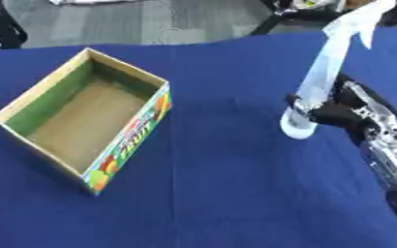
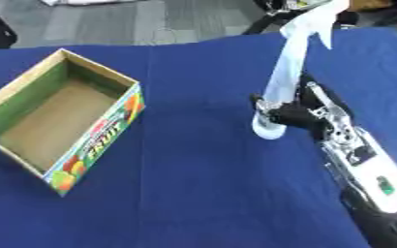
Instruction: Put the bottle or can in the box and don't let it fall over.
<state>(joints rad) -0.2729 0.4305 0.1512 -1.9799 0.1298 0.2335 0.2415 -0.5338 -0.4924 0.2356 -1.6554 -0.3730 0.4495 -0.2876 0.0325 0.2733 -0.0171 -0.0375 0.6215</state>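
Right hand [image 2: 297, 115] open around tilted spray bottle [image 2: 288, 72] — fingers partly hidden.

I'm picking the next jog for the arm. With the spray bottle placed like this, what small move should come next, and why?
Probably close the right hand's fingers on the bottle first, keeping it upright. The right robot hand is open round its lower part, and the box, open and empty, sits well to its left across the blue table.

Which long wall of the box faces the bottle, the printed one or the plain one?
The printed wall, with fruit graphics and lettering, faces the spray bottle at the right hand. The plain cardboard wall lies on the far side of the box.
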